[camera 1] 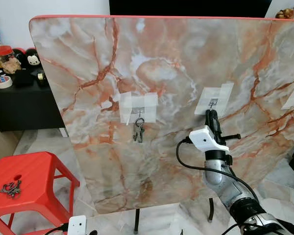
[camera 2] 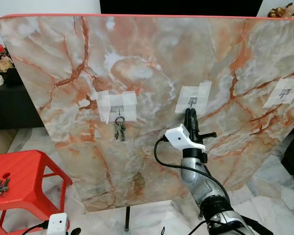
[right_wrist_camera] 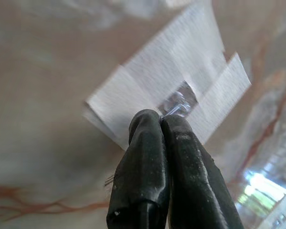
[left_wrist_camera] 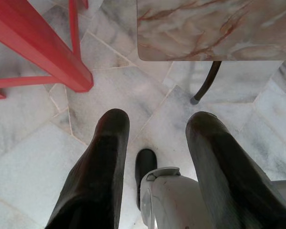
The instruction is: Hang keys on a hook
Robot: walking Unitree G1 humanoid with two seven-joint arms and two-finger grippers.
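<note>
Keys (camera 1: 139,131) hang left of right tool (camera 1: 211,113).

Head views: bright, even daylight — sharp, no blur.
Marble board (camera 1: 161,73): soft sheen, no hard glare.
Floor (left_wrist_camera: 33,162): well lit, faint shadows.
Left gripper (left_wrist_camera: 157,143): near fingers soft.
Right wrist view: background blurred — bright blown patch at one corner; tape patch (right_wrist_camera: 181,90) slightly soft.

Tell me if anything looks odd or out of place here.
The marble tabletop is tipped up on edge like a wall, with hooks taped on it. One bunch of keys hangs there, while another bunch lies on the red stool.
</note>
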